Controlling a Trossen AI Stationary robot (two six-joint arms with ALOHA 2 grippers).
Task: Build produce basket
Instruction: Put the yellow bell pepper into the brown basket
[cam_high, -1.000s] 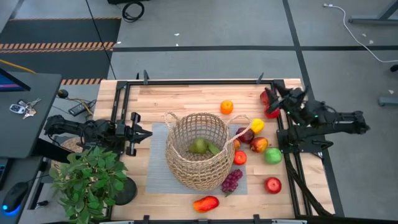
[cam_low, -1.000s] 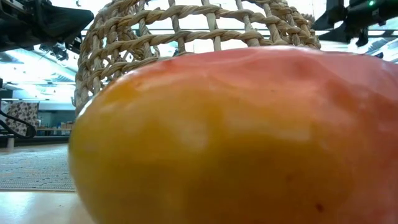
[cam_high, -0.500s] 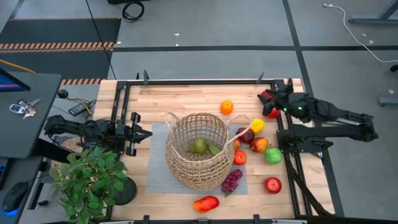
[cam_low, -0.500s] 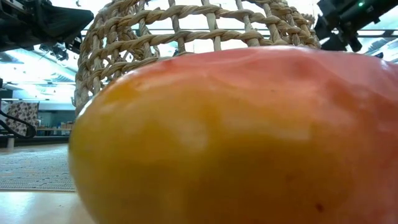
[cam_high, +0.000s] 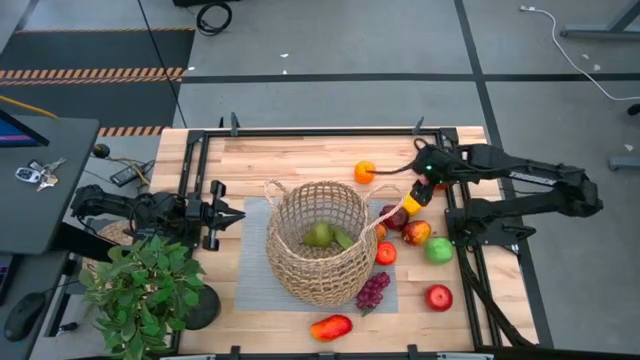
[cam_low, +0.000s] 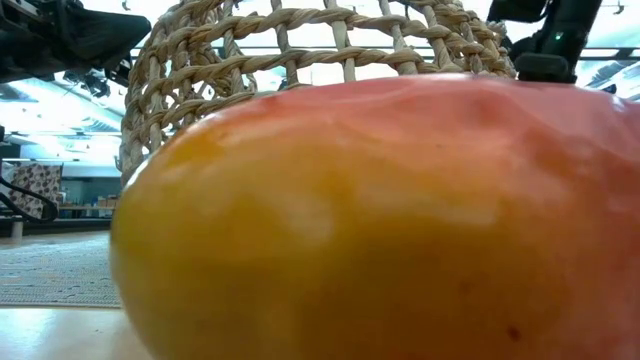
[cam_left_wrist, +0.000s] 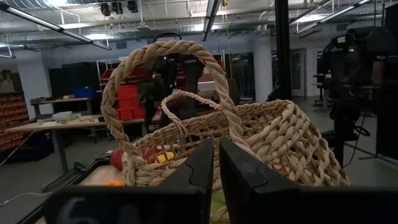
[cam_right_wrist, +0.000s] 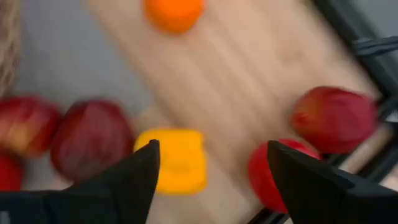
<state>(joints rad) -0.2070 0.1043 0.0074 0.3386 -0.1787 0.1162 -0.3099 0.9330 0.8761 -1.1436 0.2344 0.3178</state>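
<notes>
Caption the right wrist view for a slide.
Open right gripper hovers above a yellow pepper, red apples and an orange.

A workshop or robotics lab: concrete floor (cam_high: 330, 95) with hazard-striped matting (cam_high: 95, 73) and loose cables (cam_high: 212, 15), red storage bins (cam_left_wrist: 126, 102) on shelving, workbenches (cam_left_wrist: 59, 122), ceiling strip lights (cam_left_wrist: 59, 18), exposed ducting.

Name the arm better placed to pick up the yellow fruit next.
Right. Its end effector hangs open near the yellow fruit; the left end effector sits shut across the basket.
</notes>
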